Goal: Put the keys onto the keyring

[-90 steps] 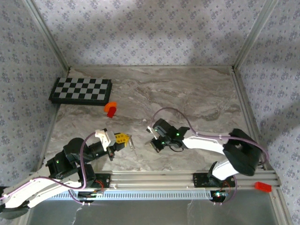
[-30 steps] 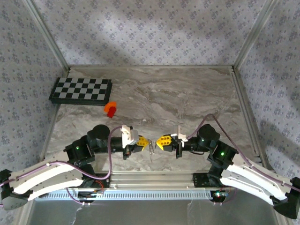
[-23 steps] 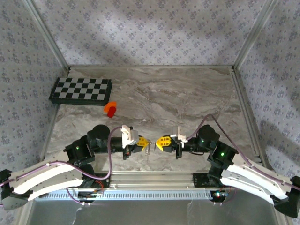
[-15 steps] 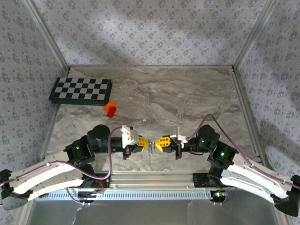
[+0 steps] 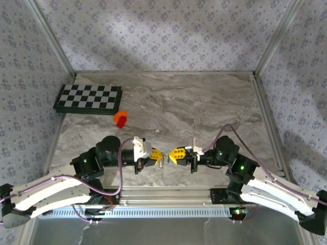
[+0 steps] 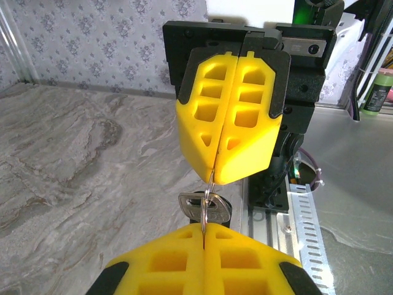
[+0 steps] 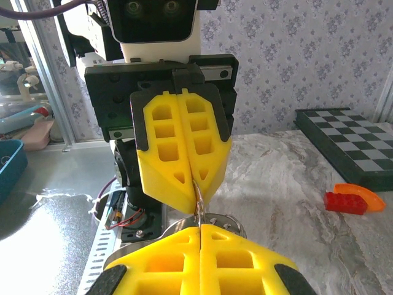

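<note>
Keyring [image 6: 209, 194] pinched between left tool [image 6: 204, 230] and right tool [image 6: 215, 178]

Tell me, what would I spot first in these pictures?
Two yellow pincers meet tip to tip at the near edge of the table: the left pincer and right pincer, both shut on a thin keyring. A small key dangles between them. A chessboard lies far left.
</note>
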Available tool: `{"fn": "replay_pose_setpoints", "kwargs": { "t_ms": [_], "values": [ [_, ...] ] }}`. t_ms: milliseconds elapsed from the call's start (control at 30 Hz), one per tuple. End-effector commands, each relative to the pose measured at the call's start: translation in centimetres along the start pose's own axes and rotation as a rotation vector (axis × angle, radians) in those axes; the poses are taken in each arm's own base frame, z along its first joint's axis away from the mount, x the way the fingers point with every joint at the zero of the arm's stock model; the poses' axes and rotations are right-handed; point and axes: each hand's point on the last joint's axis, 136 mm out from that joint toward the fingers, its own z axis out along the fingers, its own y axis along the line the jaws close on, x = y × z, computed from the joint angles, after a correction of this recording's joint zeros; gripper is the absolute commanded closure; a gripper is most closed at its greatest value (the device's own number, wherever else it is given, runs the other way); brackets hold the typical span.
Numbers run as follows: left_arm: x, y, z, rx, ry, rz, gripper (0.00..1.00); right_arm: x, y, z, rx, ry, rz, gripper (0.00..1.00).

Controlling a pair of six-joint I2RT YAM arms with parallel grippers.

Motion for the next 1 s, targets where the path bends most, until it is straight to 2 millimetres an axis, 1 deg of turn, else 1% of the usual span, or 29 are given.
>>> {"fn": "replay_pose_setpoints", "kwargs": {
  "t_ms": [0, 200, 967],
  "values": [
    [-3.75, -0.70, -0.62, 0.025, -0.107, 0.049, 1.00, -2.05, -0.11, -0.06, 0.012, -0.052, -0.018, 1.00],
    [-3.83, -0.71, -0.61, 0.026, -0.107, 0.049, 1.00, -1.84, -0.09, 0.00, 0.011, -0.048, -0.016, 1.00],
    [-3.93, -0.74, -0.61, 0.027, -0.097, 0.050, 1.00, -2.18, 0.06, 0.46, -0.010, -0.058, -0.019, 1.00]
  ]
}}
